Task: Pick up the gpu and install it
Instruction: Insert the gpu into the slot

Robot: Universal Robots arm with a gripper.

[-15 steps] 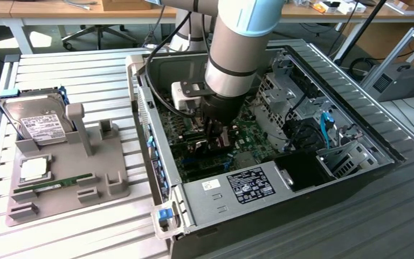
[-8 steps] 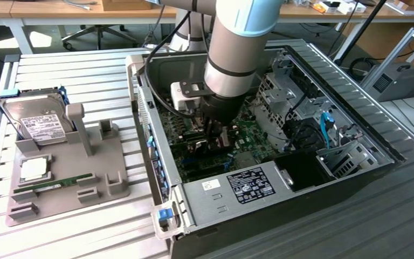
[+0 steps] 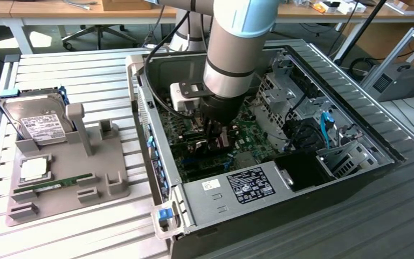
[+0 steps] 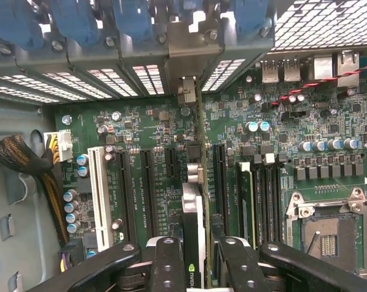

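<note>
"Inside the computer case [image 3: 200,206], first entry?"

"One gpu [image 4: 193,204], green card seen edge-on, standing upright over the motherboard [image 4: 153,121]. It lies along the line of the long expansion slots, with a black slot on either side. Its far end reaches toward the case's rear wall, beneath the row of blue latches [image 4: 132,18]. Whether its lower edge is seated in a slot cannot be told."

"Holder of that item?"

"One pincer [image 4: 197,252], black, closed on the gpu, one finger pressed to each face at the card's near end. It hangs from one arm [image 3: 232,59], grey and silver, which comes straight down into the case from above."

"Neighbouring fittings on the board?"

"One white slot [image 4: 99,194], parallel to the card and apart from it. One processor socket [image 4: 323,240], open, on the card's other side. One braided cable bundle [image 4: 19,158] by the case wall."

"Outside the case?"

"One desk [image 3: 70,70], slatted metal, carrying the case on its side. One grey holder [image 3: 114,189] at the exterior view's left, well apart from the gpu. It contains one hard drive [image 3: 38,121] with blue rails, propped upright; one square silver chip [image 3: 34,168]; one memory stick [image 3: 52,185], standing on its long edge."
</note>
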